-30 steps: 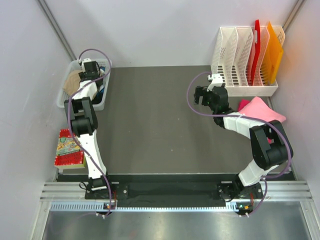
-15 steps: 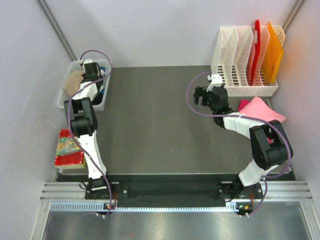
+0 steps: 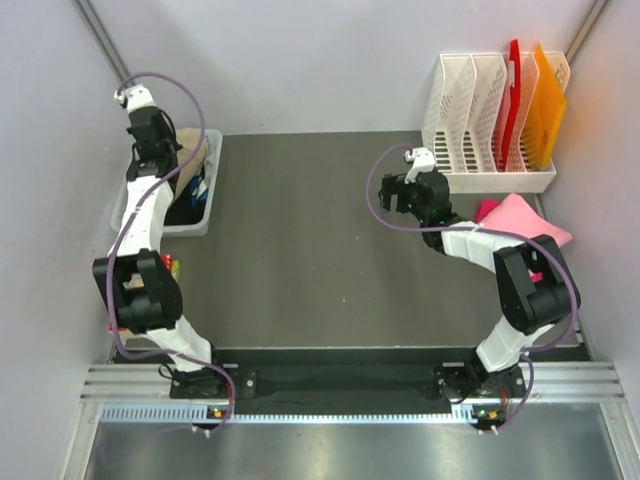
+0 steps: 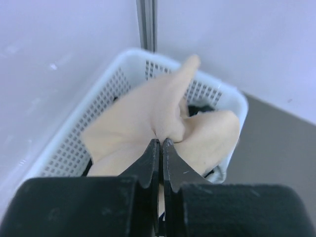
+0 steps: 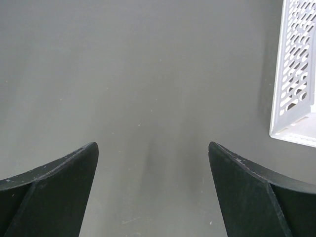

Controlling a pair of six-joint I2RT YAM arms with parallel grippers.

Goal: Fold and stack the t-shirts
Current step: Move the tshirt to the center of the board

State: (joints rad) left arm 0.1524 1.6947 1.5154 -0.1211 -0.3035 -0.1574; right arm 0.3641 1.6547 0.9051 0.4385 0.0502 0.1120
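The tan t-shirt (image 4: 148,113) rises bunched out of the white mesh basket (image 4: 74,133) at the table's far left. My left gripper (image 4: 162,143) is shut on a fold of it, and the cloth hangs from the tips above the basket. From the top view a bit of the tan t-shirt (image 3: 192,152) shows beside the raised left arm. The pink t-shirt (image 3: 520,222) lies crumpled at the right edge, behind my right arm. My right gripper (image 5: 153,148) hovers open over the bare dark mat (image 5: 148,74), holding nothing.
A white file rack (image 3: 495,120) stands at the back right with a red sheet (image 3: 513,90) and an orange sheet (image 3: 545,100) in it; its corner (image 5: 296,74) is near my right gripper. Dark items (image 3: 195,190) lie in the basket (image 3: 205,205).
My left gripper has shut on the tan t-shirt and lifted it from the basket, the arm rising and swinging back-left. The right gripper has drifted slightly left.
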